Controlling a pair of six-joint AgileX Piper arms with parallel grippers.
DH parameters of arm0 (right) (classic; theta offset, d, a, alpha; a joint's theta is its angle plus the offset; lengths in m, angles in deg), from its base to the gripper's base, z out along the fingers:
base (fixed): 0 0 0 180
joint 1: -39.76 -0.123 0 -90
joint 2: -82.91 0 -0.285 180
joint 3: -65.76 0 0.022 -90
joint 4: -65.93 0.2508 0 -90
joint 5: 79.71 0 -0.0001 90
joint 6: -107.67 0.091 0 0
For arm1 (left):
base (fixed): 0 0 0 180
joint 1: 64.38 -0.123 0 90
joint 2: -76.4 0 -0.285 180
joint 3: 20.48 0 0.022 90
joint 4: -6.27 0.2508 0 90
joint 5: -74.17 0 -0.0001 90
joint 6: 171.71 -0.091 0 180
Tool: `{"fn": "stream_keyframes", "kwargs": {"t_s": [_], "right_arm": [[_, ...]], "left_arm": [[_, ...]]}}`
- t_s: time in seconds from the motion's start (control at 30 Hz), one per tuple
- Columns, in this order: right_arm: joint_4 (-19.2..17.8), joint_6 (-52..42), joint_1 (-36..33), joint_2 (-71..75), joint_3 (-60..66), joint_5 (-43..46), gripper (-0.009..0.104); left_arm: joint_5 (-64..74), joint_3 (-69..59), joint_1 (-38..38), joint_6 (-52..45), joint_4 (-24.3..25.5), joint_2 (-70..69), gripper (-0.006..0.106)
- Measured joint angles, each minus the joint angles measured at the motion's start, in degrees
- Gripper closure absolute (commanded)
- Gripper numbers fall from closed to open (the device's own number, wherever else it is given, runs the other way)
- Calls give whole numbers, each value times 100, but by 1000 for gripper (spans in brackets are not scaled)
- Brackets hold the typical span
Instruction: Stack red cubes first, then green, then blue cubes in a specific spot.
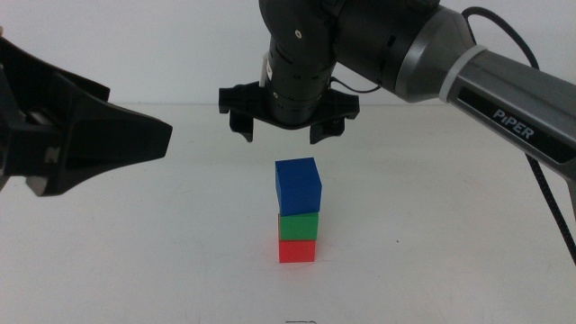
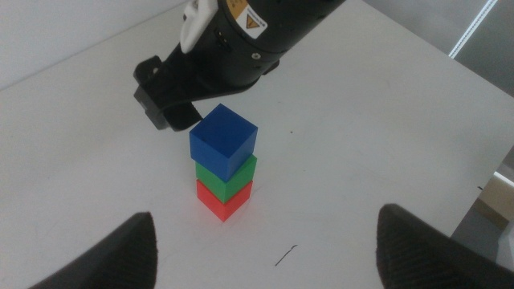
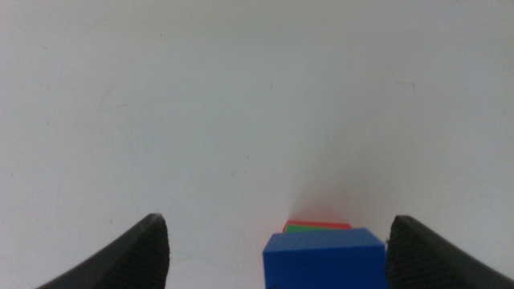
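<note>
A three-cube stack stands on the white tabletop. The red cube (image 1: pixel 297 250) is at the bottom, the green cube (image 1: pixel 298 224) is on it, and the blue cube (image 1: pixel 298 185) is on top, turned slightly. My right gripper (image 1: pixel 283 133) hangs open just above and behind the stack and touches nothing. Its wrist view shows the blue cube (image 3: pixel 323 257) between the wide jaws, with slivers of green (image 3: pixel 317 229) and red (image 3: pixel 317 224) behind it. My left gripper (image 1: pixel 135 117) waits open at the left. Its wrist view looks down on the stack (image 2: pixel 223 141) and the right gripper (image 2: pixel 173 112).
The white table (image 1: pixel 432 252) is bare around the stack. The right arm's grey link (image 1: pixel 504 99) and its black cable (image 1: pixel 553 207) cross the right side of the middle view. A small dark mark (image 2: pixel 285 255) lies on the table near the stack.
</note>
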Motion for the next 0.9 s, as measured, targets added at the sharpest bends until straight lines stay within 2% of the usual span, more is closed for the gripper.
{"fn": "stream_keyframes", "kwargs": {"t_s": [0.2,0.4,0.73,0.9], "right_arm": [[-353,-43,6,50,-20,-23,12],[-389,-606,232,428,-184,-25,12],[-479,-1979,1483,2080,-227,-127,16],[-524,-2461,1929,2913,302,-132,22]], "left_arm": [[0,0,0,0,0,0,7],[0,0,0,0,0,0,7],[0,0,0,0,0,0,7],[0,0,0,0,0,0,7]]}}
